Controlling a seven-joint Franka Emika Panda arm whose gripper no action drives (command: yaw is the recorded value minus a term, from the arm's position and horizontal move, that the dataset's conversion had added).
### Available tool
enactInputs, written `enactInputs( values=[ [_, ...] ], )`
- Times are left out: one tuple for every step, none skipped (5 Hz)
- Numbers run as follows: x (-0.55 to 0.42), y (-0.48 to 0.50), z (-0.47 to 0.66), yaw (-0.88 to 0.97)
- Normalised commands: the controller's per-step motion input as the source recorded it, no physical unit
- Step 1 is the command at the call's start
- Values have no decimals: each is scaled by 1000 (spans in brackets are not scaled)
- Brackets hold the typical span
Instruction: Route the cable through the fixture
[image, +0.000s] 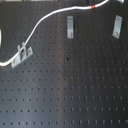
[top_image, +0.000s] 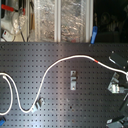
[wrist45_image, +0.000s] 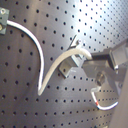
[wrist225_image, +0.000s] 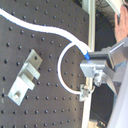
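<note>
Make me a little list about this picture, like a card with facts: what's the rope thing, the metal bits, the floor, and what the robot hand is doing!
cable: long white cable curving across the board, with a red band
clips: three metal clips in the first exterior view, left clip, middle clip, right clip
cable at left clip: passes by it; whether it is threaded cannot be told
board: black board with rows of small holes
end effector: end effector seems shut on the cable partway along it, in the second wrist view
</note>
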Motion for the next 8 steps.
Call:
enactInputs(
  values=[
    [213, 894, 62, -114],
    [152, 730, 70, -54],
    [10, 14, 0, 0],
    [50, 644, 0, -31],
    [112, 730, -1, 0],
    [174, 252, -19, 0],
    [84, 122, 2, 0],
    [171, 548, 2, 0]
  ],
)
